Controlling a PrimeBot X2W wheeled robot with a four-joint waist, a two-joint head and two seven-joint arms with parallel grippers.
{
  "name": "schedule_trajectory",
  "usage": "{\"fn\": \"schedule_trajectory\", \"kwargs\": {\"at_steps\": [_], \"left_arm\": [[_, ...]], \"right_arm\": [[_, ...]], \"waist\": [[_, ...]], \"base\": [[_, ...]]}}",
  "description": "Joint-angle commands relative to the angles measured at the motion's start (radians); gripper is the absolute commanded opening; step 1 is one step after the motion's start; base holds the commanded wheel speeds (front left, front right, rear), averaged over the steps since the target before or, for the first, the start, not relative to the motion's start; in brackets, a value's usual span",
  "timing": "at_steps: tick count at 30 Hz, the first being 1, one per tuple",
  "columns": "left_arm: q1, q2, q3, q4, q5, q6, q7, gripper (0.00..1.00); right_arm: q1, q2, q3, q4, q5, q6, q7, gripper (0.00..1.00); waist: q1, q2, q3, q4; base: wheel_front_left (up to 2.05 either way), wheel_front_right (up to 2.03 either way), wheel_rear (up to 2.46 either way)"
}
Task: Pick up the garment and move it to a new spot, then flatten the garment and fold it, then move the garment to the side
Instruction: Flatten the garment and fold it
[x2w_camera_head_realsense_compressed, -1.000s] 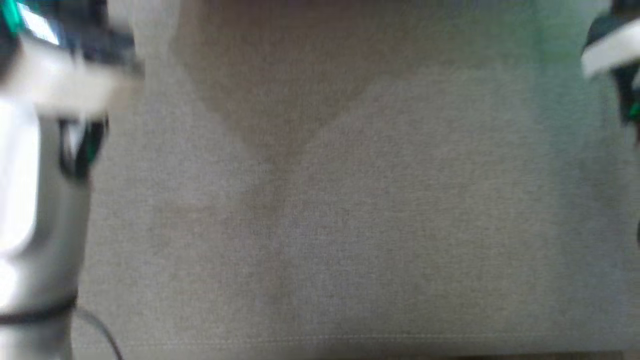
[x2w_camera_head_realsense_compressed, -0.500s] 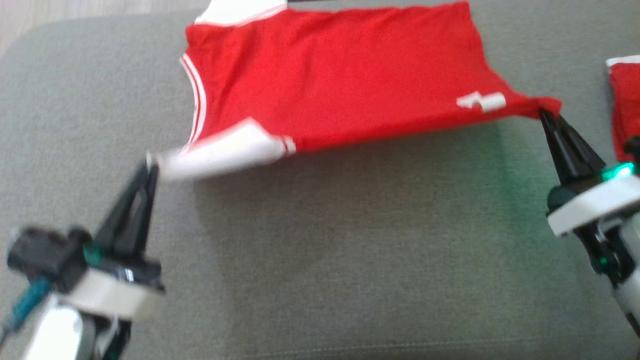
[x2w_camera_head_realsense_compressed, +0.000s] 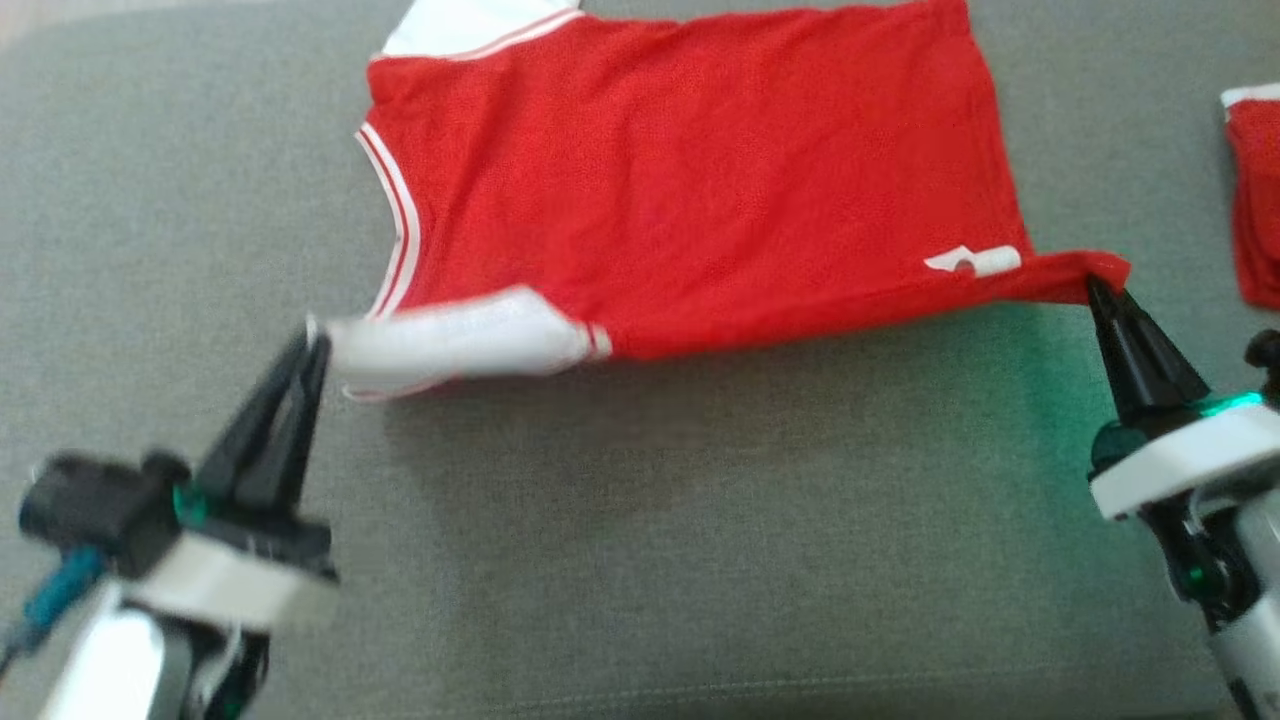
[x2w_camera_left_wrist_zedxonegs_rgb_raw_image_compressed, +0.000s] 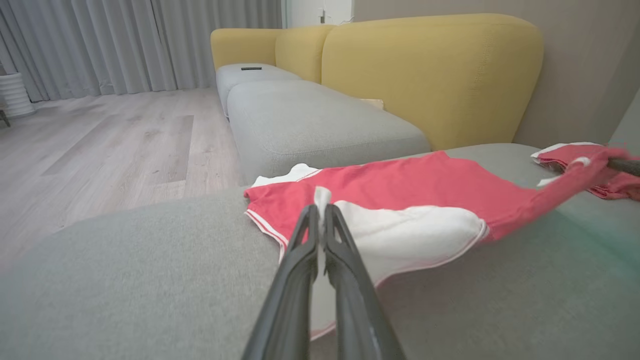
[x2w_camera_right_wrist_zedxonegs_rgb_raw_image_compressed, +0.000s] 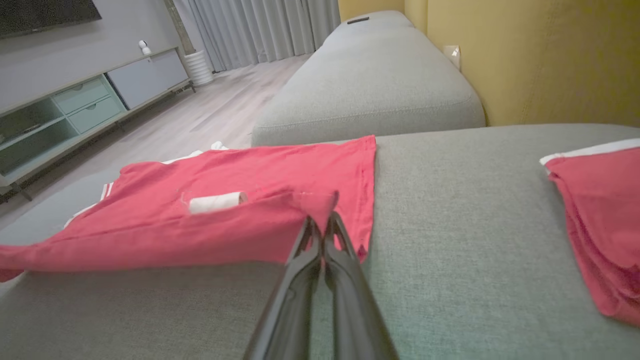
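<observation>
A red garment (x2w_camera_head_realsense_compressed: 700, 200) with white trim lies spread on a grey sofa seat cushion (x2w_camera_head_realsense_compressed: 700, 550), toward 12 o'clock from my head. Its far half rests flat on the fabric. The near edge is lifted off the cushion and stretched between my two tools, casting a shadow below.

My left tool (x2w_camera_head_realsense_compressed: 312, 340), at 8 o'clock, has its two dark fingers pressed together on the tip of the garment's white sleeve (x2w_camera_head_realsense_compressed: 460, 340). From my left wrist, a small peak of white cloth stands up between the fingertips.

My right tool (x2w_camera_head_realsense_compressed: 1095, 290), at 3 o'clock, pinches the opposite near corner, a red hem corner. Its fingers are closed tight, and the cloth is pulled to a point. A small white patch (x2w_camera_head_realsense_compressed: 975, 263) sits on the red fabric just beside that corner.

A second red cloth (x2w_camera_head_realsense_compressed: 1255, 200) with a white edge lies on the same cushion at 2 o'clock, apart from the garment and from my right tool.

From my wrists, a yellow backrest (x2w_camera_left_wrist_zedxonegs_rgb_raw_image_compressed: 430, 75) rises behind the seats, and another grey seat continues beyond. A pale wooden floor (x2w_camera_left_wrist_zedxonegs_rgb_raw_image_compressed: 110, 140) leads to grey curtains (x2w_camera_left_wrist_zedxonegs_rgb_raw_image_compressed: 125, 45). A low cabinet (x2w_camera_right_wrist_zedxonegs_rgb_raw_image_compressed: 75, 110) stands by the wall, with drawers and an open shelf section. What the shelf holds is too small to tell.
</observation>
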Motion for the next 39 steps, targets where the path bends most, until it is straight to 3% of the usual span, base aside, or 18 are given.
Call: {"fn": "schedule_trajectory", "kwargs": {"at_steps": [1,14,27,28,29,30,31,39], "left_arm": [[-0.085,0.022,0.036,-0.009,-0.002,-0.002,-0.008,0.0],[-0.481,0.054,-0.085,0.283,0.05,-0.022,-0.056,0.0],[-0.68,0.056,-0.169,0.432,0.036,-0.024,-0.066,0.0],[-0.684,0.052,-0.173,0.439,0.029,-0.024,-0.066,0.0],[-0.687,0.049,-0.174,0.447,0.023,-0.024,-0.066,0.17],[-0.687,0.045,-0.174,0.458,0.017,-0.024,-0.066,0.62],[-0.684,0.038,-0.167,0.469,0.009,-0.024,-0.066,1.0],[-0.492,-0.005,-0.073,0.452,-0.054,0.013,-0.066,1.0]], "right_arm": [[-0.035,-0.013,-0.009,-0.008,-0.013,0.004,0.0,0.0],[-0.25,0.043,0.021,0.154,-0.075,0.004,0.023,0.0],[-0.353,0.057,0.043,0.267,-0.086,0.004,-0.017,0.0],[-0.355,0.061,0.042,0.276,-0.081,0.004,-0.019,0.42],[-0.356,0.063,0.038,0.286,-0.079,0.004,-0.025,1.0],[-0.355,0.067,0.037,0.291,-0.079,0.004,-0.035,1.0],[-0.353,0.071,0.038,0.296,-0.078,0.004,-0.042,1.0],[-0.282,0.108,0.003,0.264,-0.082,0.004,-0.105,1.0]], "waist": [[-0.0001,-0.0001,0.023,0.003],[-0.0001,-0.0001,0.153,0.011],[-0.0001,-0.0001,0.204,0.019],[-0.0001,-0.0001,0.203,0.021],[-0.0001,-0.0001,0.201,0.023],[-0.0001,-0.0001,0.198,0.024],[-0.0001,-0.0001,0.193,0.025],[-0.0001,-0.0001,0.135,0.016]], "base": [[0.0,0.0,0.0],[0.0,0.0,0.0],[0.0,0.0,0.0],[0.0,0.0,0.0],[0.0,0.0,0.0],[0.0,0.0,0.0],[0.0,0.0,0.0],[0.0,0.0,0.0]]}}
